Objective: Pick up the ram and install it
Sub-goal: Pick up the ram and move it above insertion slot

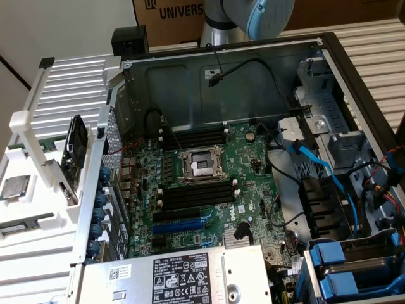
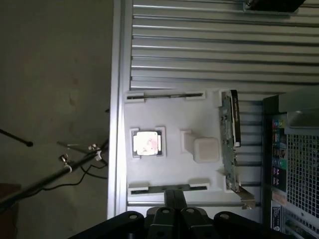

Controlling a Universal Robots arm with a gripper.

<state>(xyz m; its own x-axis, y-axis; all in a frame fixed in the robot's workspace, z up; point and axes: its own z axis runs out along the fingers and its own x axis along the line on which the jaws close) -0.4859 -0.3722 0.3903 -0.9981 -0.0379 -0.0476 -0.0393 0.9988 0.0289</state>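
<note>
White ribbed worktop (image 1: 370, 47), cardboard box (image 1: 171, 16) at the back. An open PC case (image 1: 190, 69) lies on its side, board (image 1: 212, 193) facing up. The CPU socket (image 1: 201, 166) sits betw. rows of black slots (image 1: 193, 138), w/ blue and black cables (image 1: 319, 164) to the exterior view's right. A label-covered PSU (image 1: 183, 275) fills the near edge.

The ram (image 1: 25, 226) is outside the case, at the exterior view's left. It's a thin green stick seated in clips of a white tray (image 2: 174, 114), near a silver CPU (image 1: 14, 188) in its own recess. A card (image 1: 76, 149) stands on edge betw. tray and case wall.

The arm (image 1: 253, 16) hangs high over the case's far side. In the wrist view the tool (image 2: 174, 196) is clenched, fingers pressed together, nothing seen betw. them. It looks down on the tray, its tip lined up w/ the ram's mid-length. Can't tell if they touch.
</note>
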